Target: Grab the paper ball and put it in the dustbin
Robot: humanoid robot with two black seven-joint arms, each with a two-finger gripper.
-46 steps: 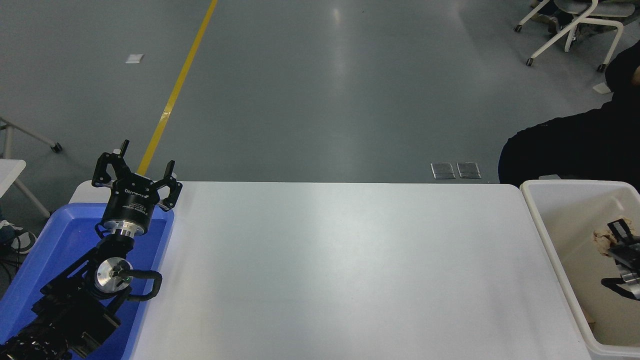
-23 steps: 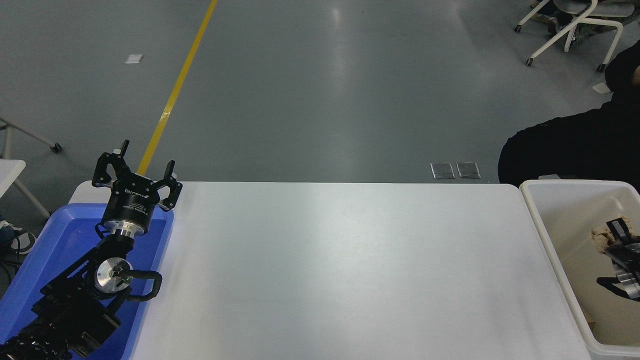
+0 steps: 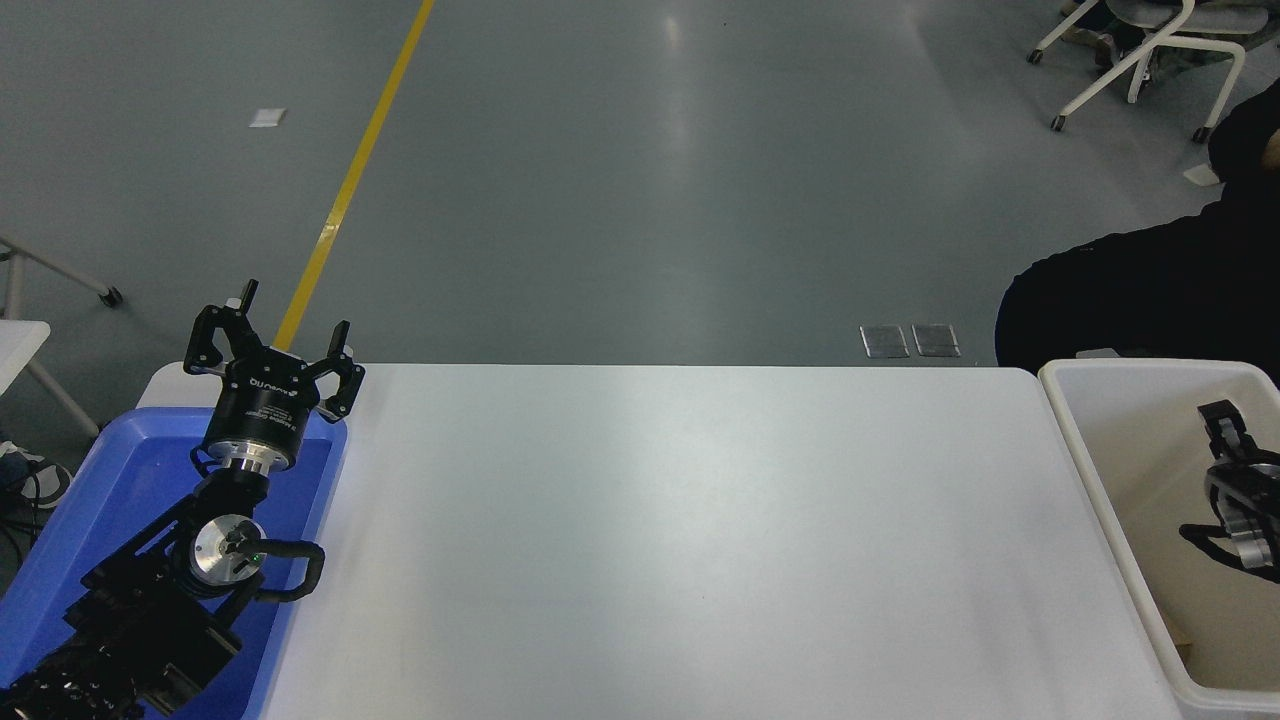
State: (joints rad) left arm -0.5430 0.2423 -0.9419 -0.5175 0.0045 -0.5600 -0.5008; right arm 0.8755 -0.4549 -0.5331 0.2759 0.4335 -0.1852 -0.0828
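The right gripper (image 3: 1232,470) hangs over the dustbin (image 3: 1085,460), which stands just past the desk's right edge, and only part of it shows at the side of the view. One black finger points up toward the bin's far wall; whether the fingers are spread or closed I cannot tell from here. The paper ball is not to be seen anywhere: nothing tan shows between the fingers, on the white desk (image 3: 680,540), or on the stretch of bin floor that is visible. My guess is that it lies in the bin, hidden under the gripper or beyond the picture's edge, so the release looks done or nearly so.

To finish this step well, the arm should lift straight up and clear the thick rim before swinging back over the desk, so it does not catch the near wall and shove the bin. A person in dark clothing (image 3: 1140,300) sits close behind the bin's far side, so a slow exit is wise.

The left gripper (image 3: 275,352) is parked above the blue tray (image 3: 90,500) at the desk's far left corner, its fingers spread and empty.
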